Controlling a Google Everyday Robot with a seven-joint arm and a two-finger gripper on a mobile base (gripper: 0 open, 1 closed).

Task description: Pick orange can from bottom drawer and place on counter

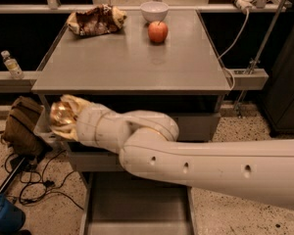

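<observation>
Camera view: tool (64,120) gripping orange can (60,113) below counter (127,58) front-L edge — bag (94,19), bowl (154,10), apple (158,32) at rear.

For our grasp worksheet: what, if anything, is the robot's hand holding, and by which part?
The hand holds the orange can by its sides, one finger above and one below, just under the counter's front left corner.

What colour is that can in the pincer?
Shiny gold-orange, camera view; the pincer grips the can below the counter edge.
</observation>
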